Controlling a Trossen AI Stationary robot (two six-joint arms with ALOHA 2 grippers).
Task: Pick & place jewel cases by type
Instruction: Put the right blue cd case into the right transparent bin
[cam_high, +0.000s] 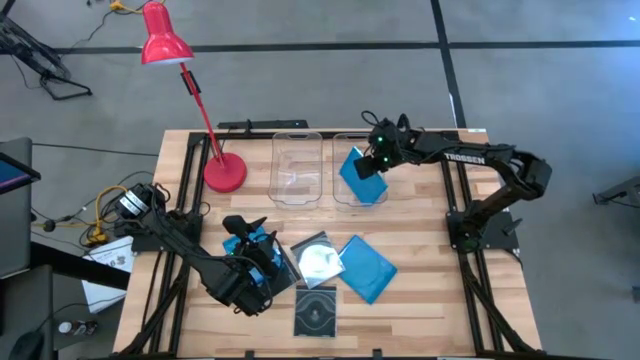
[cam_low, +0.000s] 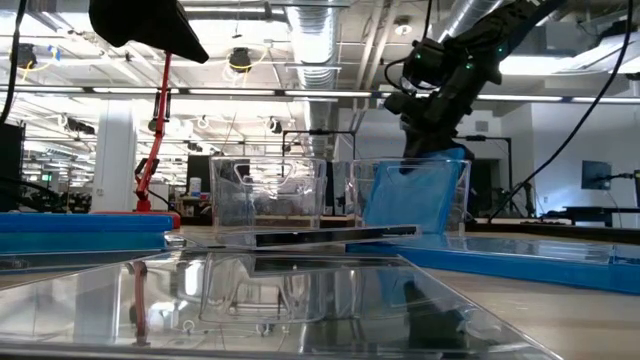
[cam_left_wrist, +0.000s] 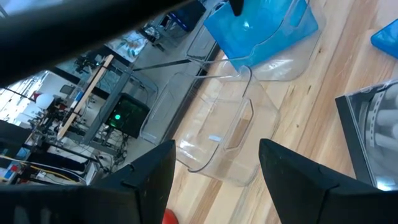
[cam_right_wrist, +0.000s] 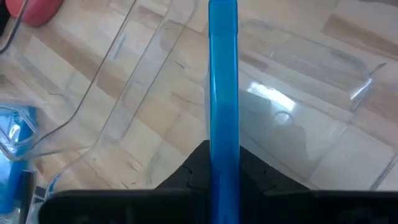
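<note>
Left gripper (cam_high: 262, 262) near front of table, fingers apart, holds nothing, sits over blue case (cam_high: 247, 245). Beside it: clear case with disc (cam_high: 318, 260), dark case (cam_high: 316, 310), another blue case (cam_high: 366, 267), all flat on table (cam_high: 420, 300). Farther back, right gripper (cam_high: 374, 165) clamped on blue case (cam_high: 358, 176), standing on edge in right bin (cam_high: 345, 196). Left bin (cam_high: 297, 170) beside it. Red lamp (cam_high: 225, 172) at far left

Bright overhead light, blurry foreground
</note>
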